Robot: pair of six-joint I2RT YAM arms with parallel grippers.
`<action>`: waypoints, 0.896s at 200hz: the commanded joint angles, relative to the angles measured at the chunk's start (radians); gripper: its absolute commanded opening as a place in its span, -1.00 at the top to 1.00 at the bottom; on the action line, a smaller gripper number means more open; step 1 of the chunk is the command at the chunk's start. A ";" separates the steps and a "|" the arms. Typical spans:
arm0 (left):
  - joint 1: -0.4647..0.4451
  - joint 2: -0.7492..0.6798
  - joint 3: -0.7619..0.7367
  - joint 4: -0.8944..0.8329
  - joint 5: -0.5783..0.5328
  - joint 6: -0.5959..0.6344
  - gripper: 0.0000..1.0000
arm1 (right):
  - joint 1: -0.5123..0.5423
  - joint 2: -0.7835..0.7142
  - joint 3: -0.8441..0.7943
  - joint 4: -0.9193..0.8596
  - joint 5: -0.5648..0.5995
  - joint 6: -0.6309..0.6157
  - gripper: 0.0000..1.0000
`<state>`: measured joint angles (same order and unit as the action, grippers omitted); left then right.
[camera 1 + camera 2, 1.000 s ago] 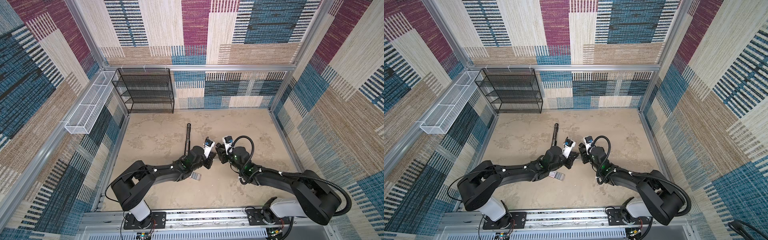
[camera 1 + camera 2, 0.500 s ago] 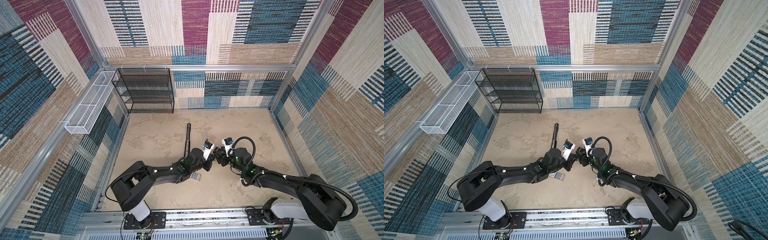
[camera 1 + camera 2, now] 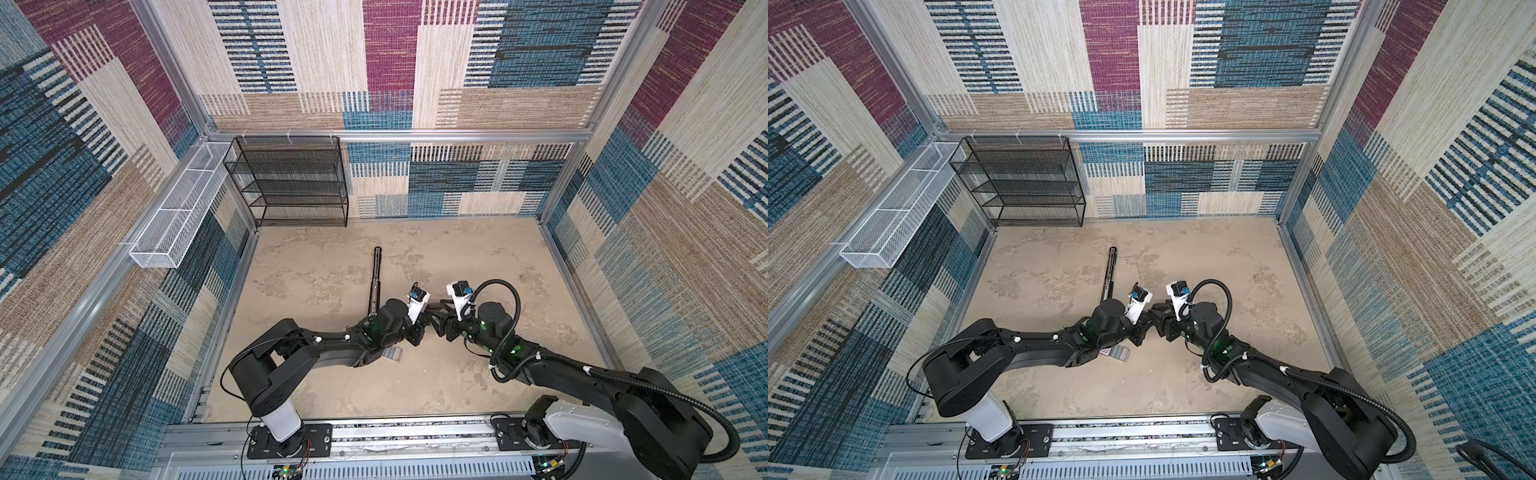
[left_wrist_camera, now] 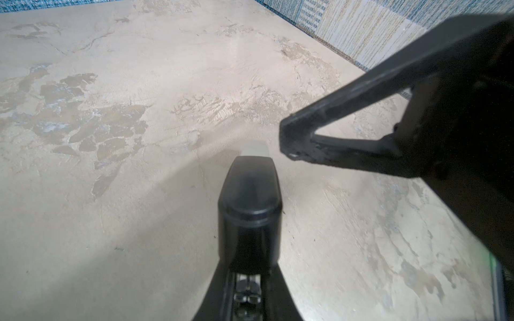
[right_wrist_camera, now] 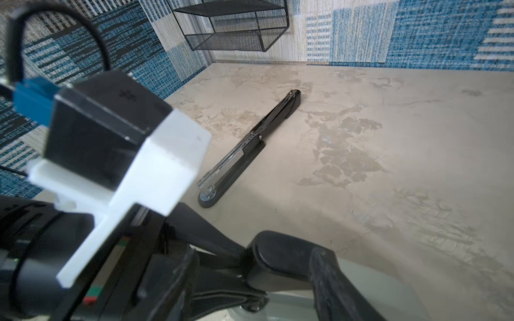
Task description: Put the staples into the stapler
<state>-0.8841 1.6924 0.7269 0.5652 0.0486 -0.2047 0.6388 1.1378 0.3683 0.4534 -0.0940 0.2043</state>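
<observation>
The stapler (image 3: pixel 375 282) (image 3: pixel 1109 274) (image 5: pixel 244 147) is long and black and lies opened flat on the table, its metal rail showing. The staples (image 3: pixel 392 353) (image 3: pixel 1116 353), grey strips in a flat white box with a red mark, rest on the table, partly hidden beneath my left arm. My left gripper (image 3: pixel 419 328) (image 3: pixel 1140 328) (image 4: pixel 250 278) is shut on a black round-ended object (image 4: pixel 250 194) (image 5: pixel 281 255) with a pale grey part at its tip. My right gripper (image 3: pixel 436 316) (image 3: pixel 1156 316) (image 5: pixel 250 291) is open, with its fingers (image 4: pixel 306 139) either side of that object's end.
A black mesh shelf (image 3: pixel 291 183) stands at the back left against the wall. A white wire basket (image 3: pixel 178 212) hangs on the left wall. Patterned walls close in the table on three sides, and the arms' base rail (image 3: pixel 374 432) runs along the front.
My right gripper has opened wider and moved in towards the left gripper, so its fingers now flank the held object. The stapler and the staples have not moved.
</observation>
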 commanded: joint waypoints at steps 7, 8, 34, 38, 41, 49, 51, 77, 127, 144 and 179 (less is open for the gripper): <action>0.001 0.039 0.021 -0.016 -0.049 0.032 1.00 | -0.021 -0.047 -0.037 -0.022 0.084 0.058 -0.36; 0.001 0.042 0.022 -0.016 -0.050 0.032 1.00 | -0.023 -0.050 -0.039 -0.022 0.084 0.060 -0.36; -0.004 0.093 0.053 -0.037 -0.059 0.043 1.00 | -0.073 -0.085 -0.083 -0.025 0.081 0.118 -0.36; -0.004 0.100 0.056 -0.037 -0.061 0.046 1.00 | -0.076 -0.089 -0.088 -0.025 0.079 0.122 -0.36; -0.007 0.104 0.058 -0.040 -0.062 0.047 1.00 | -0.080 -0.092 -0.091 -0.027 0.079 0.124 -0.36; -0.010 0.115 0.063 -0.045 -0.067 0.050 1.00 | -0.086 -0.099 -0.095 -0.032 0.081 0.133 -0.37; -0.011 0.118 0.064 -0.047 -0.069 0.050 1.00 | -0.087 -0.100 -0.095 -0.034 0.082 0.134 -0.36; -0.028 0.147 0.080 -0.076 -0.080 0.074 1.00 | -0.110 -0.101 -0.107 -0.035 0.079 0.151 -0.36; -0.053 0.105 0.052 -0.128 -0.080 0.077 0.66 | -0.141 -0.080 -0.103 -0.030 0.075 0.167 -0.36; -0.059 0.062 0.049 -0.176 -0.073 0.088 0.57 | -0.154 -0.076 -0.103 -0.035 0.069 0.174 -0.36; -0.062 -0.050 0.032 -0.281 -0.046 0.124 0.45 | -0.172 -0.091 -0.104 -0.048 0.056 0.187 -0.37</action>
<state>-0.9451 1.7008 0.7609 0.3683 -0.0219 -0.1268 0.4747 1.0573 0.2615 0.4198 -0.0269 0.3691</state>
